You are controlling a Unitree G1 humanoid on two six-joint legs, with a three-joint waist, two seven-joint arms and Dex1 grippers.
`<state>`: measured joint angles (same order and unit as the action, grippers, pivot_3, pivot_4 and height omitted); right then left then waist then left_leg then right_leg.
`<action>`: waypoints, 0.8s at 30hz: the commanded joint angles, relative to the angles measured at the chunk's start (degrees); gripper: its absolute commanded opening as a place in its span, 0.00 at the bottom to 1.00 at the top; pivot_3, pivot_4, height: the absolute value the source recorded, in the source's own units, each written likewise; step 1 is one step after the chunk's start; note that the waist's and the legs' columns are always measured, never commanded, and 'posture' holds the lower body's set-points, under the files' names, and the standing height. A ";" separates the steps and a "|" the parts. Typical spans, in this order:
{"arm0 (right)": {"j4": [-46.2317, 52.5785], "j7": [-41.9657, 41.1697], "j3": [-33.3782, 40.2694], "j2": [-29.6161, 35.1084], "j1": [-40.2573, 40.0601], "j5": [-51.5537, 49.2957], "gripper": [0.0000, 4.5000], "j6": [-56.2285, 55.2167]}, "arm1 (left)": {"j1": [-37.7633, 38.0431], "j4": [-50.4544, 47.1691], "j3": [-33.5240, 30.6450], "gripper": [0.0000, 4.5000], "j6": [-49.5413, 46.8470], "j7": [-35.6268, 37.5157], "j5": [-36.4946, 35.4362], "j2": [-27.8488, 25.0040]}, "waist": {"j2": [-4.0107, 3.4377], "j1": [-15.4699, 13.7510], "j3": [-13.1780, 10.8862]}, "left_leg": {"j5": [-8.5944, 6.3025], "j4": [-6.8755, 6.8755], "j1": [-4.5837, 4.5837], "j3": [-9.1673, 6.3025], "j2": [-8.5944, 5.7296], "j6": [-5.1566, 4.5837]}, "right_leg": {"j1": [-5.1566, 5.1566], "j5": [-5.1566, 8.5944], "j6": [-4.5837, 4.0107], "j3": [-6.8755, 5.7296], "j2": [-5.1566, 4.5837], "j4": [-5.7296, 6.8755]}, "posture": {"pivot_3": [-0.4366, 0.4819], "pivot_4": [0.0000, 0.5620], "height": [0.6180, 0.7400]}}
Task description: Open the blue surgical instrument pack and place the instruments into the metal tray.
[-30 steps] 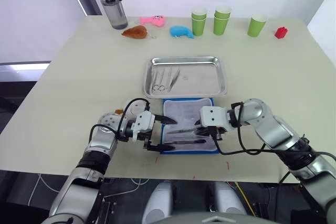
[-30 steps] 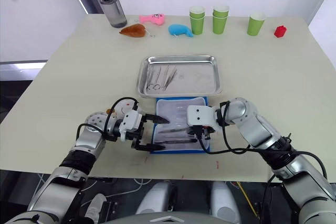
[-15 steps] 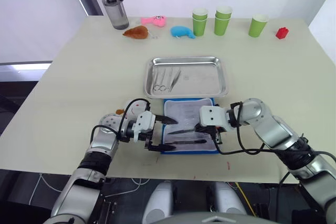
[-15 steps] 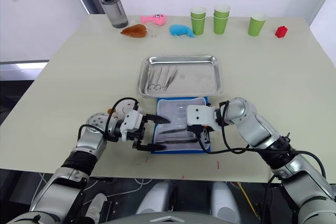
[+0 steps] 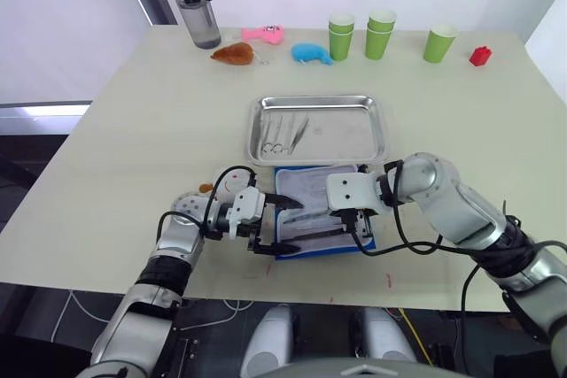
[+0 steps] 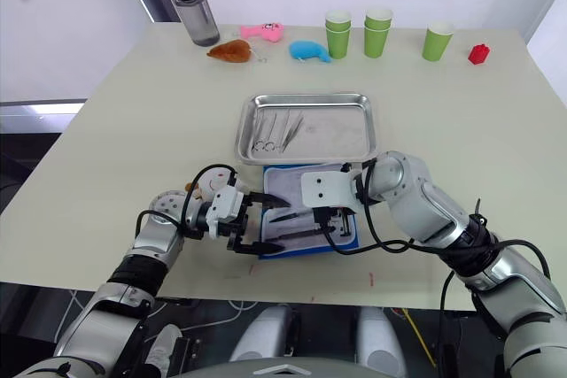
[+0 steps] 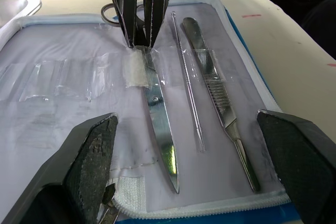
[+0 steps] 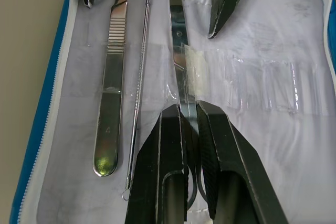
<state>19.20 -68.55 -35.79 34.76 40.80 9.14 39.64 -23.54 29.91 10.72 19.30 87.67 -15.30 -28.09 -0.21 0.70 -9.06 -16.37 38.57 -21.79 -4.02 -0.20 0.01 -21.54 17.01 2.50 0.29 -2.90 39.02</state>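
At the near desk edge the blue surgical instrument pack (image 5: 321, 212) lies open. My left hand (image 5: 275, 225) spread wide over it; right hand (image 7: 140, 39) pinched on the scissors (image 7: 159, 140). I should draw straight out of the pocket, then lift to the metal tray (image 5: 373, 123).

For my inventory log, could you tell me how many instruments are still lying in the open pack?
3 in the blue pack: scissors under a clear pocket strap, a thin probe beside them, and a flat handle nearest the edge. More may be hidden.
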 commanded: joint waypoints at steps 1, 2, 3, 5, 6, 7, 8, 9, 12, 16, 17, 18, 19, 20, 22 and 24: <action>4.13 -0.70 0.76 0.89 2.30 0.06 0.01 0.83 | 2.73 2.59 3.57 1.00 -1.06 -0.15 3.59 1.27 | 0.00 -0.04 0.00 | 0.00 0.00 0.00 0.00 -0.07 -0.01 | 0.00 -0.02 0.03 0.01 -0.03 -0.06 | 0.48 0.27 0.95; 4.30 -0.70 0.86 1.10 2.28 0.01 0.01 1.09 | 2.79 2.56 3.59 1.00 -1.09 -0.19 3.64 1.29 | 0.00 -0.09 0.00 | -0.01 0.00 0.00 0.00 -0.10 -0.02 | 0.01 -0.04 0.07 0.02 -0.08 -0.11 | 0.48 0.27 0.95; 4.28 -0.72 0.94 1.44 2.19 0.04 0.01 1.00 | 2.84 2.55 3.61 1.00 -1.15 -0.21 3.68 1.34 | 0.00 -0.08 0.00 | -0.01 0.00 -0.04 0.00 -0.18 -0.09 | 0.01 -0.07 0.14 0.06 -0.23 -0.16 | 0.48 0.27 0.95; 4.26 -0.77 1.07 2.08 1.96 0.17 0.01 0.80 | 2.98 2.43 3.64 1.00 -1.28 -0.23 3.73 1.39 | 0.00 -0.08 0.00 | -0.01 0.00 -0.04 0.06 -0.28 -0.16 | 0.01 -0.10 0.21 0.14 -0.28 -0.19 | 0.48 0.27 0.95; 4.25 -0.79 1.14 2.34 1.87 0.17 0.01 0.67 | 3.04 2.38 3.66 1.00 -1.34 -0.22 3.74 1.40 | 0.00 -0.08 0.00 | -0.01 0.00 -0.04 0.07 -0.29 -0.17 | 0.01 -0.10 0.21 0.15 -0.29 -0.19 | 0.48 0.27 0.95; 4.29 -0.80 1.23 2.53 1.80 0.09 0.01 0.63 | 3.09 2.33 3.68 1.00 -1.40 -0.22 3.74 1.41 | 0.00 -0.08 0.00 | -0.01 0.00 -0.04 0.08 -0.29 -0.18 | 0.01 -0.10 0.22 0.15 -0.30 -0.19 | 0.48 0.27 0.95; 4.32 -0.81 1.33 2.79 1.72 -0.02 0.01 0.75 | 3.13 2.33 3.71 1.00 -1.45 -0.24 3.77 1.42 | -0.01 -0.06 0.01 | -0.01 0.00 -0.03 0.08 -0.30 -0.18 | 0.00 -0.10 0.22 0.16 -0.30 -0.19 | 0.48 0.27 0.95; 4.37 -0.88 1.41 3.18 1.60 -0.08 0.01 0.69 | 3.20 2.28 3.76 1.00 -1.50 -0.26 3.78 1.42 | -0.01 -0.07 0.01 | -0.01 -0.02 -0.03 0.08 -0.30 -0.18 | 0.00 -0.10 0.22 0.15 -0.30 -0.18 | 0.48 0.27 0.95; 4.42 -1.13 1.39 4.78 0.77 0.04 0.01 0.11 | 3.31 2.34 3.89 1.00 -1.54 -0.40 3.86 1.54 | -0.04 -0.12 0.03 | -0.01 -0.06 -0.03 0.06 -0.30 -0.19 | 0.00 -0.10 0.22 0.14 -0.29 -0.17 | 0.48 0.27 0.95; 5.18 -1.56 1.59 6.56 0.36 -0.34 0.01 0.15 | 3.40 2.43 3.98 1.00 -1.59 -0.45 3.92 1.62 | -0.14 -0.12 0.08 | 0.00 -0.08 -0.03 0.05 -0.31 -0.20 | 0.00 -0.10 0.22 0.13 -0.28 -0.17 | 0.48 0.27 0.95; 5.38 -1.66 1.81 6.99 0.37 -0.53 0.01 0.25 | 3.40 2.45 4.01 1.00 -1.60 -0.47 3.96 1.66 | -0.18 -0.10 0.11 | 0.00 -0.08 -0.03 0.06 -0.31 -0.20 | 0.00 -0.10 0.22 0.13 -0.28 -0.17 | 0.48 0.27 0.95; 5.54 -1.72 2.00 7.43 0.35 -0.68 0.01 0.29 | 3.41 2.46 4.04 1.00 -1.61 -0.50 4.02 1.72 | -0.20 -0.09 0.12 | 0.00 -0.08 -0.03 0.06 -0.31 -0.20 | 0.01 -0.10 0.22 0.14 -0.28 -0.17 | 0.48 0.27 0.95; 5.64 -1.80 2.25 7.99 0.28 -0.81 0.01 0.26 | 3.40 2.44 4.07 1.00 -1.65 -0.54 4.08 1.81 | -0.22 -0.10 0.13 | 0.00 -0.08 -0.03 0.06 -0.31 -0.21 | 0.01 -0.10 0.22 0.14 -0.28 -0.16 | 0.48 0.27 0.95; 5.76 -1.86 2.49 8.49 0.21 -0.97 0.01 0.26 | 3.39 2.40 4.09 1.00 -1.69 -0.58 4.12 1.89 | -0.22 -0.10 0.14 | 0.01 -0.08 -0.03 0.06 -0.31 -0.22 | 0.01 -0.10 0.22 0.14 -0.28 -0.16 | 0.48 0.27 0.95; 6.06 -2.02 3.12 9.69 -0.08 -1.35 0.01 0.15 | 3.36 2.29 4.10 1.00 -1.80 -0.60 4.15 2.04 | -0.23 -0.13 0.14 | 0.01 -0.08 -0.03 0.06 -0.31 -0.22 | 0.01 -0.10 0.22 0.14 -0.28 -0.16 | 0.48 0.27 0.95; 6.47 -2.16 3.85 10.92 -0.51 -1.76 0.01 -0.02 | 3.36 2.26 4.08 1.00 -1.83 -0.57 4.17 2.12 | -0.23 -0.14 0.14 | 0.01 -0.08 -0.03 0.06 -0.31 -0.23 | 0.01 -0.10 0.22 0.14 -0.28 -0.18 | 0.48 0.27 0.95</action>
<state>23.15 -70.42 -34.84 44.80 40.22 7.95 40.02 -23.15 29.44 10.74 19.09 87.07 -14.78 -27.15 -0.44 0.55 -8.92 -16.36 38.49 -21.82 -3.96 -0.51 -0.22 -21.53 16.91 2.72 0.43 -3.19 38.84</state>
